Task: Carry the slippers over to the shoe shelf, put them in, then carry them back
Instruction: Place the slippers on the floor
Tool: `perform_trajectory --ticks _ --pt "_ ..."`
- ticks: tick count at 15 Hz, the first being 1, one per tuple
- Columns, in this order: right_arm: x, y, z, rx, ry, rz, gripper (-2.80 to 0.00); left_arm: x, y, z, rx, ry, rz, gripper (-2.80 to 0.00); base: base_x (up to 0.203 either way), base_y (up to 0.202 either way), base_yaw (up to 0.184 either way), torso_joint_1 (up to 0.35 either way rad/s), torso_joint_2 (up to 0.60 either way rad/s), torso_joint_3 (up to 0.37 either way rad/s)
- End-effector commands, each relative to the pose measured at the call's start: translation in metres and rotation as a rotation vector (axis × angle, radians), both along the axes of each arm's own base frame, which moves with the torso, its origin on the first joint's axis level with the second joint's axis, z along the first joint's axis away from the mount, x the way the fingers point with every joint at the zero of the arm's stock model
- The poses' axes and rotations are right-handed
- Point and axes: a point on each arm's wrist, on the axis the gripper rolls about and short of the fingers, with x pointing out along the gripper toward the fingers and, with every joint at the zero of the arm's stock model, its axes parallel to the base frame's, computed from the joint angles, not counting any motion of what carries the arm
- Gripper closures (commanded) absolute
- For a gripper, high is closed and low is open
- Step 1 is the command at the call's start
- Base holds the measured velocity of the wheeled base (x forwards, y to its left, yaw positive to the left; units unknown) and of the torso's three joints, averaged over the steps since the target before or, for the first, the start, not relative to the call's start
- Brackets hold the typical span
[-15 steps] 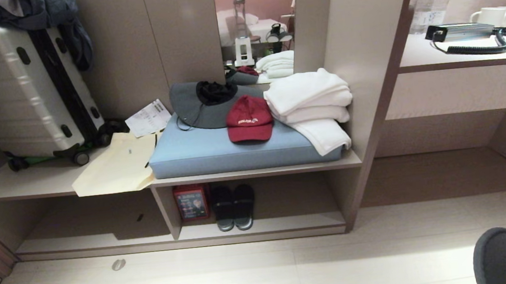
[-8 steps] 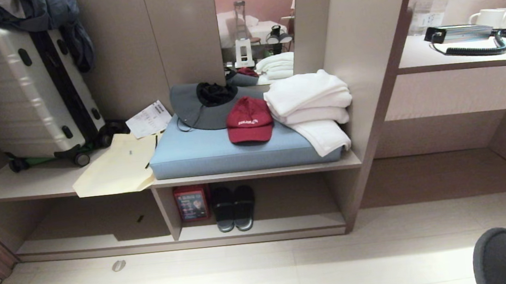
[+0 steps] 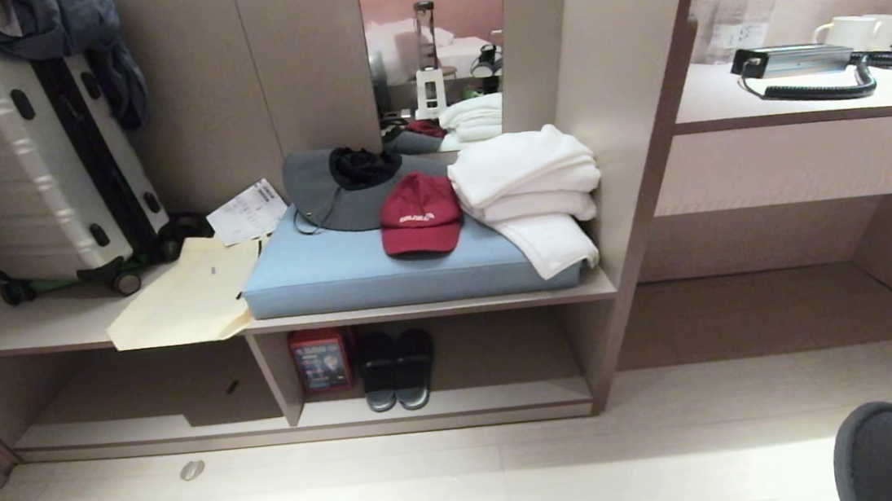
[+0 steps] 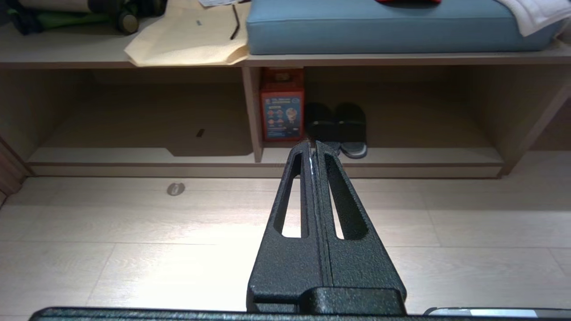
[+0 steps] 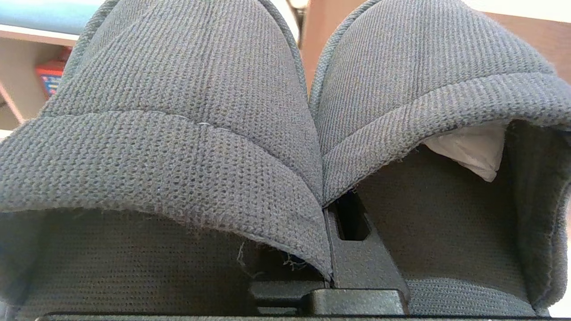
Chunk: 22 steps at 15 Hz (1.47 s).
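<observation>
The right claw [image 5: 345, 223] is pinching the grey knit slippers [image 5: 187, 111] shut-tight, well short of the shoe shelf [image 3: 444, 402]. The left claw [image 4: 313, 145] is pointing at the shelf, closed and empty. Inside are black slides [image 3: 396, 370] beside a red box [image 3: 319, 361]; above lies a red cap [image 3: 420, 220], its lettering unreadable.

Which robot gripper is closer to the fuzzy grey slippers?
Right. The right gripper is shut on the grey slippers, pinching them where the two meet. The left gripper is shut and empty, over the floor, pointing at the shoe shelf, with no slipper by it.
</observation>
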Motion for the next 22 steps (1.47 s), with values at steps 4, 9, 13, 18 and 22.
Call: perform_trajectory --ticks 4,9,13,18,22 --pt "0.0001 0.0000 0.0001 0.000 0.001 0.000 0.00 0.0002 0.0000 -0.0004 0.000 0.002 0.001 0.00 0.000 -0.198 0.003 0.003 0.00 0.000" --pt "0.0000 0.0000 0.0001 0.000 0.000 0.000 0.00 0.0002 0.0000 -0.0004 0.000 0.002 0.001 0.00 0.000 -0.198 0.003 0.002 0.00 0.003" --pt "0.0000 0.0000 0.0001 0.003 0.000 -0.001 0.00 0.0001 0.0000 -0.0002 0.000 0.002 0.001 0.00 0.000 -0.196 0.003 0.001 0.00 0.002" --pt "0.0001 0.0000 0.0001 0.005 0.001 -0.001 0.00 0.0002 0.0000 -0.0003 0.000 0.002 0.000 0.00 0.000 -0.195 0.003 0.003 0.01 0.005" --pt "0.0001 -0.0001 -0.0001 0.005 0.003 0.000 0.00 0.0002 0.0000 -0.0003 0.000 0.002 0.000 0.00 0.000 -0.195 0.003 0.003 0.00 0.009"
